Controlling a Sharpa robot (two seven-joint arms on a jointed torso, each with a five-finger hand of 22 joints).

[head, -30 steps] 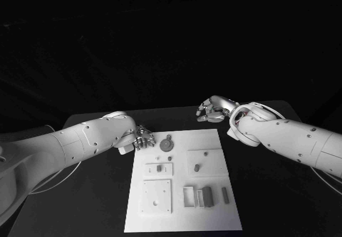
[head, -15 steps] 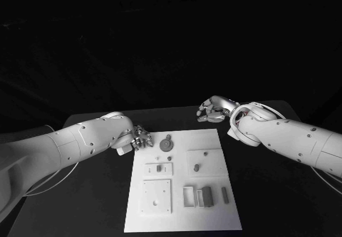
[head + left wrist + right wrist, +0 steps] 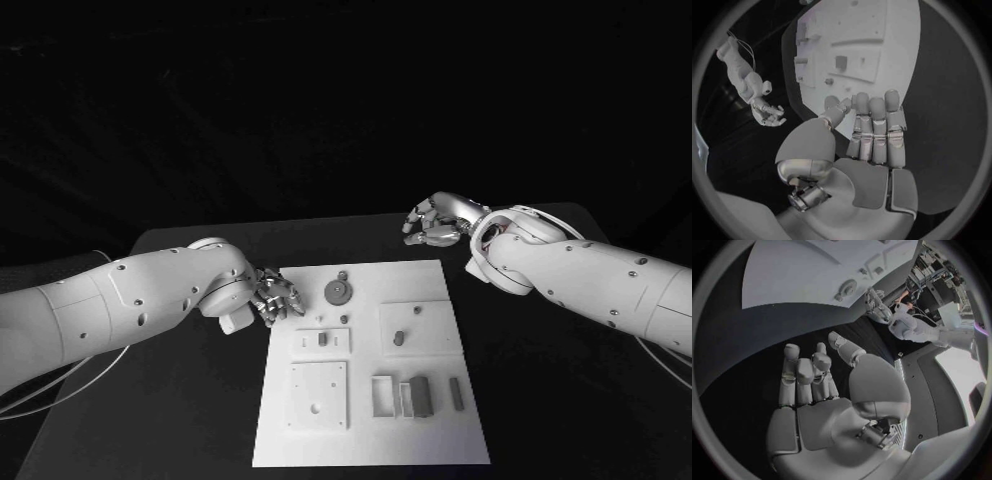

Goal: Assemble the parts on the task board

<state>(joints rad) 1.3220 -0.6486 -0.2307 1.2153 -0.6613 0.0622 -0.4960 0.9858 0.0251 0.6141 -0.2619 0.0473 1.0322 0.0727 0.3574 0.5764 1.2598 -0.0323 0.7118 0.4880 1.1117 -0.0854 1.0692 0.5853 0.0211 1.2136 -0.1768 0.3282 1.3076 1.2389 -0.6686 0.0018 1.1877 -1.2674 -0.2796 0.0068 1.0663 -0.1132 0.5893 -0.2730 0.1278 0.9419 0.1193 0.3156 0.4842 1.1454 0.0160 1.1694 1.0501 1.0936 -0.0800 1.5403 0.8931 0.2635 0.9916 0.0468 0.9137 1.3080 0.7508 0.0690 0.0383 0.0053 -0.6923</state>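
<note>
At the middle of the black desk (image 3: pixel 173 400) lies the white task board (image 3: pixel 369 445), grey parts on it: a round disc (image 3: pixel 336 292) near its far end, small blocks (image 3: pixel 420 397) toward the near end. Beside the board's far left corner, the left hand (image 3: pixel 273 297) hovers, fingers (image 3: pixel 872 131) bent, side by side, holding a small part between thumb and index finger. Beyond the far right corner, the right hand (image 3: pixel 437 222) hangs with fingers loosely curled, empty.

Lighting: you are viewing a dim scene, darkness swallowing everything beyond the tabletop (image 3: pixel 173 400); the task board (image 3: pixel 372 440) is glowing brightest. Wrist views: fisheye is bending straight edges.
</note>
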